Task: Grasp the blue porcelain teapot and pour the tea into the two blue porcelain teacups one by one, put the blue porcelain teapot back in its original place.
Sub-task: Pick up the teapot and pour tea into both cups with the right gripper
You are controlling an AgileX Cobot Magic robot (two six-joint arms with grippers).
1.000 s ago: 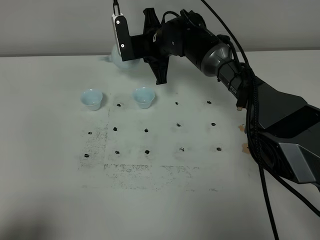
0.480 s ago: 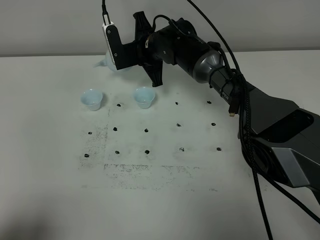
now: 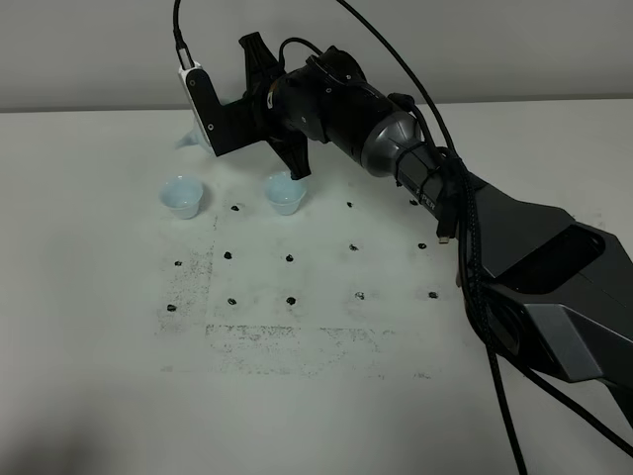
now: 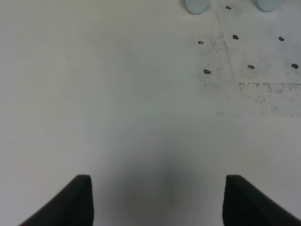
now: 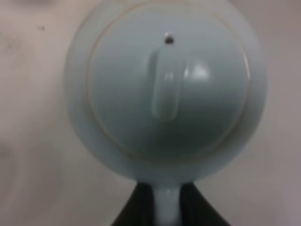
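When viewed from the high camera, hard to make out the teapot [image 3: 189, 140]: just a pale sliver peeking past the white camera bracket [image 3: 201, 99] on the right arm [image 3: 475, 218], beyond the left-hand cup [image 3: 182, 196] at the far part of the table [image 3: 99, 346]. Cannot tell there whether lifted or resting. Clearer, though blurred, from the right wrist: round body and lid [image 5: 167, 89] filling the view, right gripper [image 5: 167, 200] clamped tight on the handle [image 5: 166, 214], dark fingers [image 5: 136, 212] cut off at the edge. Nothing of the inside visible under the lid. Right-hand cup [image 3: 284, 193] partly covered by a black part of the arm. Left gripper [image 4: 160, 202] spread wide, holding nothing, only two dark tips in view; both cups clipped at that view's edge. White table, gridded with black dots [image 3: 290, 258] and smudged with grey scuffs [image 3: 247, 336]; plain grey wall [image 3: 99, 49] behind.
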